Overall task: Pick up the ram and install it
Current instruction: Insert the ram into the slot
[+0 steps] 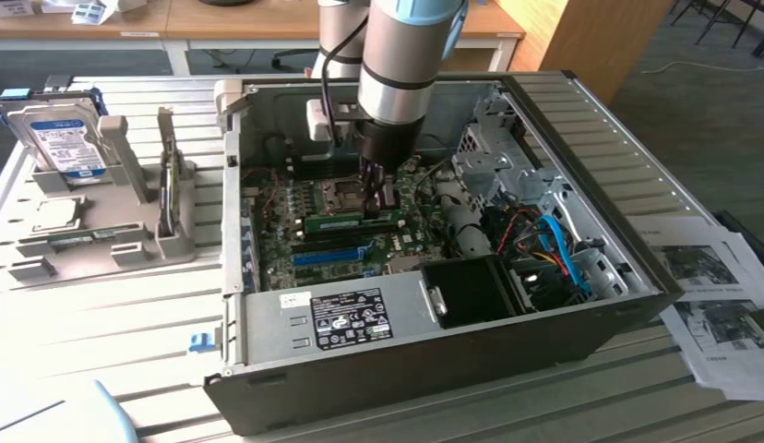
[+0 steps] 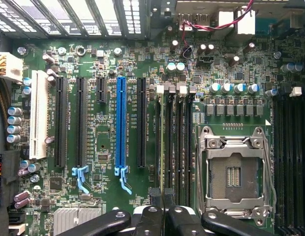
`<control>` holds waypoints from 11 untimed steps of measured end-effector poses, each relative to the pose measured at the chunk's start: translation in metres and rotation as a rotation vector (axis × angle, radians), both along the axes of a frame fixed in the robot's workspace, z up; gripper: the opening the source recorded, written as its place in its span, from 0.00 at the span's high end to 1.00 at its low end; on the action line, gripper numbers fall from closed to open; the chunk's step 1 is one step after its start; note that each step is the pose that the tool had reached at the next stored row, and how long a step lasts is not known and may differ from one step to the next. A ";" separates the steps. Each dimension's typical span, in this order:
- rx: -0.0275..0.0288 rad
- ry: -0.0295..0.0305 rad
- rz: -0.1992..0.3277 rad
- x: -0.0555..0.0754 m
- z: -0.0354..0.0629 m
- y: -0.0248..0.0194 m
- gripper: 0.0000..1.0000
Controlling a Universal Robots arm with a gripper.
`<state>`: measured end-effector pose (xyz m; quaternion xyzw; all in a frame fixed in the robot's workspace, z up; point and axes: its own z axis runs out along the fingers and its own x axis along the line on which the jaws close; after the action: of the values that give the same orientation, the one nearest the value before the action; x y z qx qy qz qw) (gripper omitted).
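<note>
Ram (image 1: 337,221), the thin green stick, lies low on the big green board (image 2: 103,142) inside the open computer box (image 1: 603,185), near the middle of the exterior view. It sits along the row of long black slots (image 2: 174,142), and it looks like it is in one of them. I cannot tell if it is pushed all the way down.

The gripper (image 1: 382,208) reaches straight down into the box and meets the stick's end on the exterior view's right. Its fingers (image 2: 156,201) are squeezed almost together. I cannot tell if they pinch the stick or only rest on its top edge.

Here is what I think could go wrong. The top edge is very thin, so closed fingers pressing on it could slip off and bump the tiny parts on the board. A push at one end could leave the stick tilted, one end down and the other end up. A push that is too hard could bend the board or crack the stick.

The open silver socket (image 2: 233,172) is just beside the slots, so a slip that way could hurt it. The blue slot (image 2: 121,123) is on the other side, a little farther off.
</note>
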<state>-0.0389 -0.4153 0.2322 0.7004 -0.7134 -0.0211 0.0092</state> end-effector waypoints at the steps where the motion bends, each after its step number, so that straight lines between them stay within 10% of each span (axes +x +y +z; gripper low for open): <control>1: -0.0001 0.0001 0.000 0.000 0.0000 -0.0003 0.89; 11: -0.0001 0.0000 0.000 0.000 -0.0010 -0.0003 0.89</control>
<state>-0.0388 -0.4156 0.2313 0.7005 -0.7133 -0.0211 0.0092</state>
